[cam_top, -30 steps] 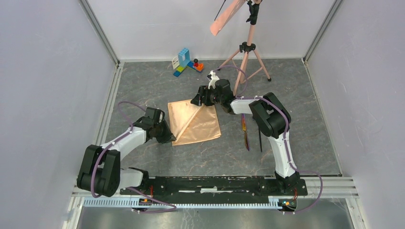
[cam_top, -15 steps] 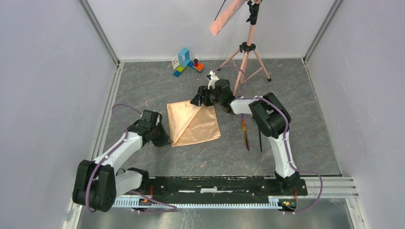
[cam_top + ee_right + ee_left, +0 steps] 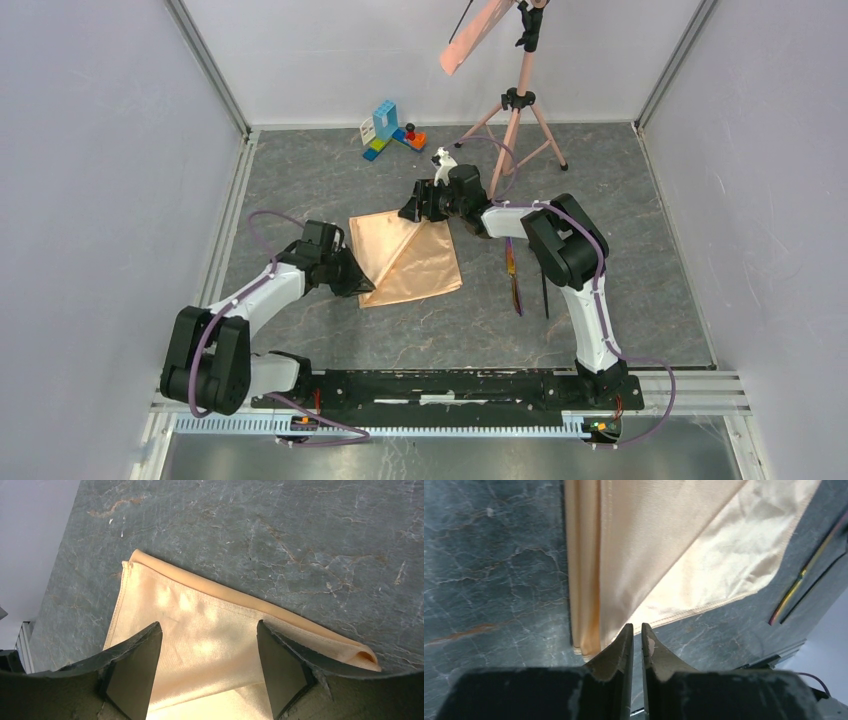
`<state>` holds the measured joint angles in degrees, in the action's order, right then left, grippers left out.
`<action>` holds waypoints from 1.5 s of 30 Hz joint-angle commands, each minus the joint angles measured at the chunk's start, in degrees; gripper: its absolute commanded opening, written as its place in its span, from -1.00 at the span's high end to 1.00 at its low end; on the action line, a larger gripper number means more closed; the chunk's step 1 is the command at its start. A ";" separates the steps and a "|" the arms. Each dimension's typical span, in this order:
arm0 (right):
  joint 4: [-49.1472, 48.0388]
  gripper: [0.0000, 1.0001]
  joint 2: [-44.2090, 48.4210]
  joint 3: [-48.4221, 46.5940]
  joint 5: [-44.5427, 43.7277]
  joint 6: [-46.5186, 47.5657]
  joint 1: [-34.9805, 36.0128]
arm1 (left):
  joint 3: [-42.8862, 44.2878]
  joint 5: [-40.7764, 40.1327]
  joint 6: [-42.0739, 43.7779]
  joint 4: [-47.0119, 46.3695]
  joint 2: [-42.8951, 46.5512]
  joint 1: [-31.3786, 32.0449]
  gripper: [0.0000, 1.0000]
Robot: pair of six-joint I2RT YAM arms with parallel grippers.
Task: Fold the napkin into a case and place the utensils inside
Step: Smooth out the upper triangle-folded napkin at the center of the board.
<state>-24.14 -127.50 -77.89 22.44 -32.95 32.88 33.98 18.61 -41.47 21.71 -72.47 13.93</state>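
The left pincer (image 3: 633, 628) is nearly pressed together, the napkin (image 3: 684, 555) corner at its tips, grip unclear; the right pincer (image 3: 209, 625) is spread wide, napkin just beneath.

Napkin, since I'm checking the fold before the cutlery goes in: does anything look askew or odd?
Yes: the napkin is folded on a diagonal, so its layers do not line up; in the right wrist view an under layer peeks out along one edge. Nothing looks torn or spilled.
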 commanded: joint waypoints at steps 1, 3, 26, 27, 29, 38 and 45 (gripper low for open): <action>1.77 -0.52 -1.43 -3.03 1.28 1.96 0.52 | -2.43 -5.34 -2.74 -2.96 -0.35 -0.31 0.65; 3.07 -0.53 -1.69 -3.94 1.29 3.11 0.73 | -5.05 -6.33 -3.59 -4.74 0.02 -0.31 0.64; -6.37 -0.65 10.79 9.44 9.43 -3.51 6.66 | -8.31 -7.32 -3.00 -4.96 2.11 -0.31 0.69; -6.37 -0.65 10.28 9.40 9.37 -3.37 6.66 | -8.32 -7.19 -3.00 -4.96 2.26 -0.31 0.69; -5.62 -0.65 9.34 8.88 9.05 -2.67 6.63 | -8.08 -6.97 -2.82 -4.54 2.84 -0.31 0.69; -0.93 -0.64 4.10 6.17 5.01 2.59 6.66 | -1.13 -3.49 -2.53 1.46 10.84 -0.35 0.25; 5.99 -0.64 5.69 1.59 4.37 7.22 6.85 | 10.38 -4.67 2.23 4.62 4.66 -5.37 -0.17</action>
<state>-22.46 -122.87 -72.23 28.14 -30.22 39.48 37.91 13.96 -43.53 25.17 -63.61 12.45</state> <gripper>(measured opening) 0.822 0.550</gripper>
